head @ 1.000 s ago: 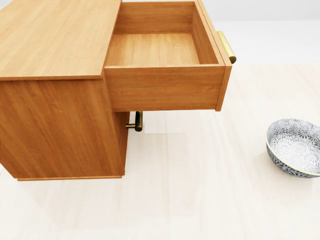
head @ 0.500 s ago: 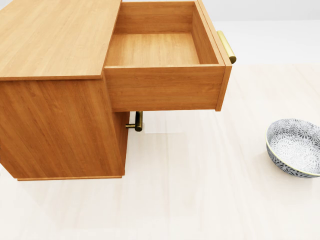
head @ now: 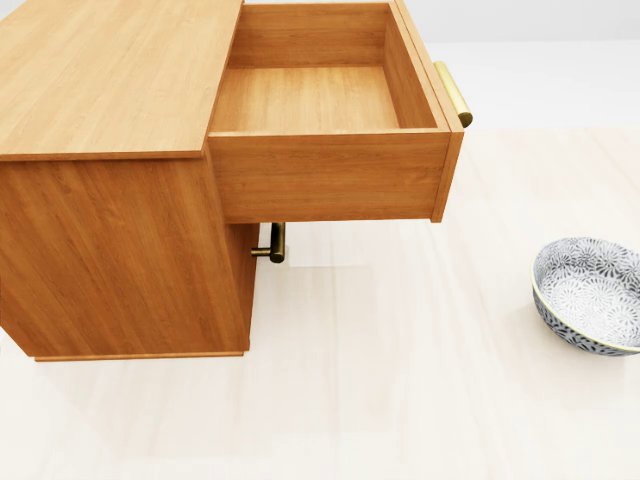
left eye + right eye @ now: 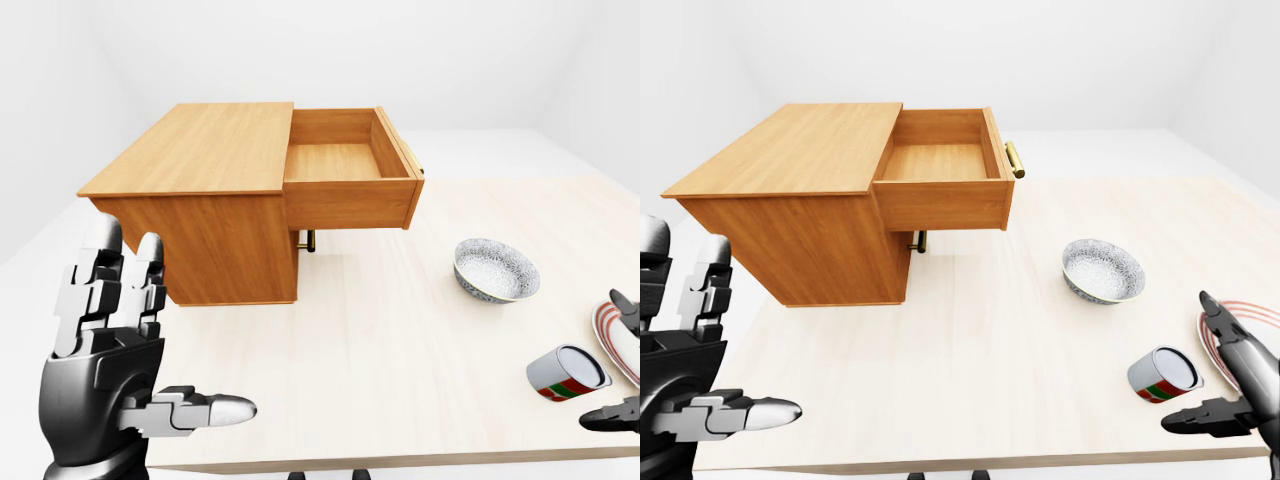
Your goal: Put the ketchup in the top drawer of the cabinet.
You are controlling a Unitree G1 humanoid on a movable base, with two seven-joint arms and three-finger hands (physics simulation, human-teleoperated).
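Light wood throughout: the cabinet [image 4: 200, 200] stands on the pale table [image 4: 400, 340], toward the upper left of the eye views, with its top drawer [image 3: 320, 100] pulled fully out to the right. We see bare board on the drawer floor in the head view. A brass handle [image 3: 453, 93] runs along the drawer's outer face, and a second, darker handle [image 3: 273, 242] shows just beneath the drawer.

A patterned grey-and-white bowl [image 4: 1102, 270] sits on the table to the right of the cabinet, well apart from it. Nearer the bottom right of the eye views, a can [image 4: 1164, 375] with a red, white and green label lies on its side, its pale end turned toward the camera. At the right edge we note a plate [image 4: 612, 335] with red rim stripes, cut off by the frame.

We cannot pick out the ketchup in any of the three views; it is not in the drawer.

The left hand [image 4: 110, 370] is raised at the bottom left of the left-eye view, fingers upright and spread, thumb out to the side, holding nothing. The right hand [image 4: 1230, 390] enters at the bottom right of the right-eye view, fingers apart and empty, just beside the can and over the plate's edge, not touching the can.
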